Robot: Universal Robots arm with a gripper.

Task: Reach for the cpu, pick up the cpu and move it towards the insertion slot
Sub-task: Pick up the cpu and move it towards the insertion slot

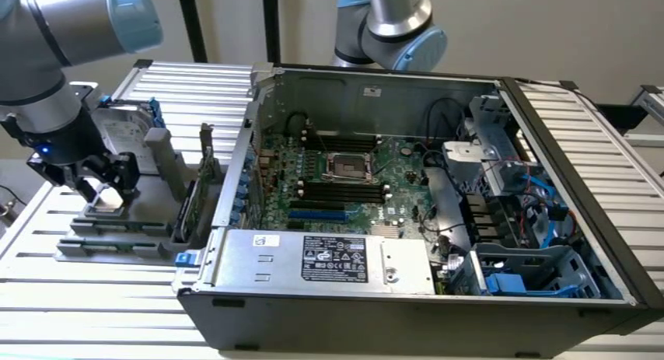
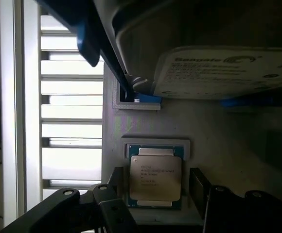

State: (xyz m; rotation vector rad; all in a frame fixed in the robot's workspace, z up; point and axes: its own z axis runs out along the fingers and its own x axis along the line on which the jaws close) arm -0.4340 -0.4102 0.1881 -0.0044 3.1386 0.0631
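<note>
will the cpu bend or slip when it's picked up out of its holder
Probably stiff: the cpu is a flat square with a metal lid, so it shouldn't flex. Likely light, being so thin. It may slip: only thin edges offer a hold, and it lies flat in a recess of the grey holder, so rolling seems unlikely.

The robot arm (image 1: 42, 64) is built of thick silver-grey metal cylinders, its joints closed by rounded pale blue plastic caps (image 1: 135, 18). Towards the wrist the casing turns matt black, with a small blue light (image 1: 42, 151) glowing on it (a mere dot). The black two-fingered gripper (image 1: 101, 190) has angular, blocky fingers (image 2: 115, 212) with round screw recesses (image 2: 65, 192) in the linkage behind them.
</note>
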